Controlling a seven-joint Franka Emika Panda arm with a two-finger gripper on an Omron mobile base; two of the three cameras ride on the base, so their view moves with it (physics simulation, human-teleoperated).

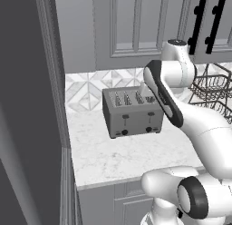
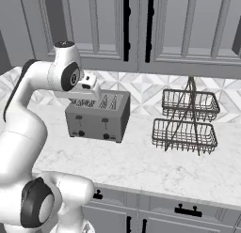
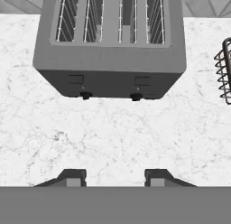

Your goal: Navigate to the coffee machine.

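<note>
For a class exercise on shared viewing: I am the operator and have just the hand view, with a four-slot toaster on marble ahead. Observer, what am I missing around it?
Observer: Right of the toaster stands a two-tier wire basket rack; your view catches just its edge.
Operator: What is above the counter?
Observer: Grey wall cabinets with black bar handles hang over it.
Operator: And to the toaster's left?
Observer: The marble counter ends at a tall dark grey panel.
Operator: Is this the coffee machine?
Observer: No. The toaster is a low grey box with two levers and two knobs; no tall dark machine stands on this stretch of counter.
</note>
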